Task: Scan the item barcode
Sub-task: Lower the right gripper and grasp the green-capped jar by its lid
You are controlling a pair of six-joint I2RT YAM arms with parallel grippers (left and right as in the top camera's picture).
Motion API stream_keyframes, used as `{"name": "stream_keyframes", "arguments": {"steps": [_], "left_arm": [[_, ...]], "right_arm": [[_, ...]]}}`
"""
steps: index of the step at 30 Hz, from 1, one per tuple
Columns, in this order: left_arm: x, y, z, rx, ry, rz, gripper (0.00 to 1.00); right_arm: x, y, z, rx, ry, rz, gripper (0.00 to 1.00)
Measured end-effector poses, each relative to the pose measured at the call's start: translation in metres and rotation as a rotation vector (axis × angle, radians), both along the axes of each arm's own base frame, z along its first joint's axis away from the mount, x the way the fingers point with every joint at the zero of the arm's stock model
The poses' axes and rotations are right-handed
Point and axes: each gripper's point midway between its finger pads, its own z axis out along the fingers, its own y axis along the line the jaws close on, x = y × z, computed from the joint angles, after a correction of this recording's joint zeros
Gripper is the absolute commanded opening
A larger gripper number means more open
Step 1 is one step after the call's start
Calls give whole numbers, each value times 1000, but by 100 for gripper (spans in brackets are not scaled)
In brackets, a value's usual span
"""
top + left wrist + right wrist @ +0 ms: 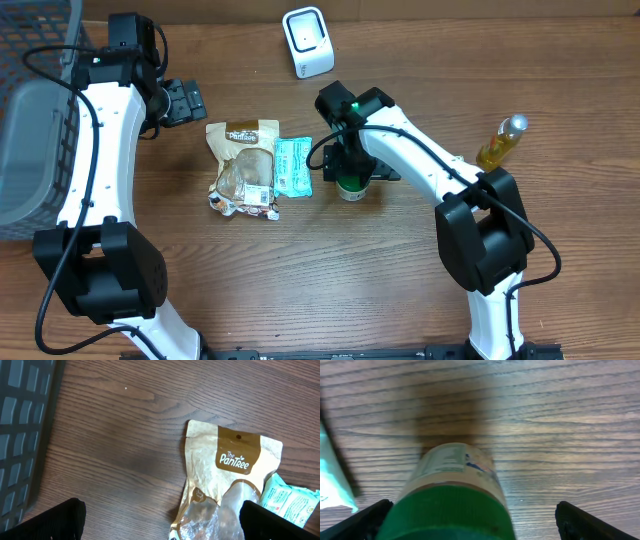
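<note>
R end effector (472,519) spread wide, straddling green-lid jar (451,467) that stands on tabletop (560,420); gap shows beside one finger, so no grip. Jar label is blurred in R wrist view, can't read it. L end effector (160,522) also wide, empty. Gold pouch (227,475) lies just to its R, reads "The PanTree". Teal packet (292,502) touches pouch, print too small. Overhead: white scanner (307,41) beyond R end effector, yellow bottle (503,142) well off to its R, grey basket (30,120) by L arm.

Overhead top-down; wrist views close above same table (400,290)
</note>
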Motion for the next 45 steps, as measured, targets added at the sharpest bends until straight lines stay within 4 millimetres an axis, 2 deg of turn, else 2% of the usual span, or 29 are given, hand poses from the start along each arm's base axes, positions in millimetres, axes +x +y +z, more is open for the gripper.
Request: {"name": "stream_keyframes", "arguments": {"steps": [45], "left_arm": [[0,0,0,0,0,0,100]], "right_arm": [[2,9,-1,45,-4,-13,100]]}}
